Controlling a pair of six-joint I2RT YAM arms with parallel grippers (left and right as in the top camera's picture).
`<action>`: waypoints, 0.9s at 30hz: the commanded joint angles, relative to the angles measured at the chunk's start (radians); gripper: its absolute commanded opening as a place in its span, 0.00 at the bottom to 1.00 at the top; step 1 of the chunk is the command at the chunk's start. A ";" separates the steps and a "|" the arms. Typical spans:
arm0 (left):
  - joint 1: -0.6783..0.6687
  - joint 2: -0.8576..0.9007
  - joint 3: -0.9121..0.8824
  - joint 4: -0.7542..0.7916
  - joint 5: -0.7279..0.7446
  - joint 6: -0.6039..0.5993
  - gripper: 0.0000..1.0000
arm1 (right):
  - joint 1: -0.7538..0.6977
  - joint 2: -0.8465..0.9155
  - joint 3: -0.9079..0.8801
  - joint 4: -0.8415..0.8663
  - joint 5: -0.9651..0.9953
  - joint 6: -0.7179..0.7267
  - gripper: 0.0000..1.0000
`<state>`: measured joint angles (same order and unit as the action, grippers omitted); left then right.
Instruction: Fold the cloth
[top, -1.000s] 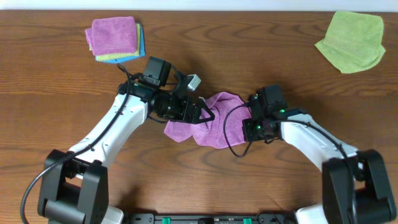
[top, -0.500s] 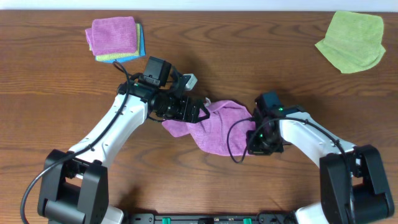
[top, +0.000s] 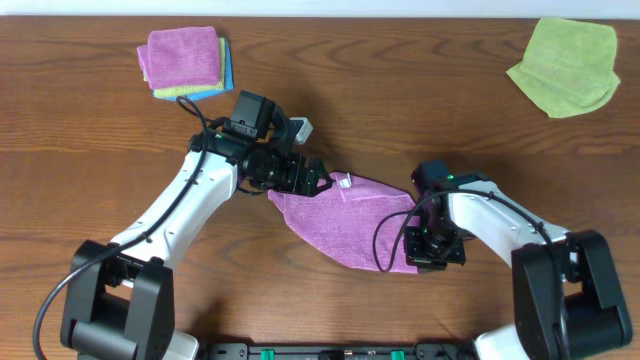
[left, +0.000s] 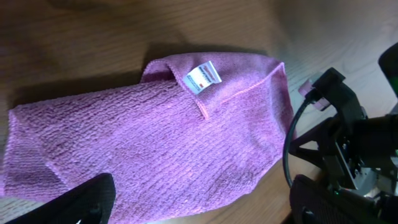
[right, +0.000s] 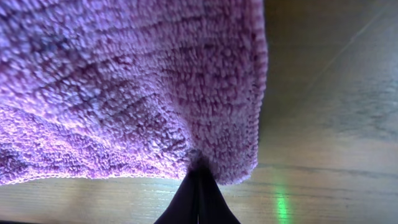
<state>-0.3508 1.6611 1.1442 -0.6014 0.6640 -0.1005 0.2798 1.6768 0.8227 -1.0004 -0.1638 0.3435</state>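
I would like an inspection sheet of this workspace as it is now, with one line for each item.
Surface: brown wooden table, no spill seen.
Job's things: purple cloth spread out, one edge folded over, between the two arms; its white tag faces up.
Clutter: lime-green cloth at the far right corner; stack of folded cloths at the far left, purple on top.
Hands: left hand open at the cloth's tag end; right hand shut on the cloth's edge.
Cables: black cable loops beside the right wrist, over the cloth.
Surroundings: nothing seen.
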 joint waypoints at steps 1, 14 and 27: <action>-0.003 -0.004 0.003 0.003 -0.025 0.008 0.91 | 0.015 0.006 0.002 -0.020 0.002 0.024 0.01; -0.003 -0.004 0.003 0.027 -0.159 0.007 0.95 | 0.016 0.004 0.190 0.056 -0.082 -0.072 0.20; 0.035 -0.004 0.003 -0.023 -0.246 0.011 0.96 | 0.172 0.002 0.278 0.233 0.085 -0.381 0.54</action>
<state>-0.3401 1.6611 1.1442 -0.6174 0.4545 -0.0998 0.4110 1.6787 1.0801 -0.7765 -0.1841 0.0406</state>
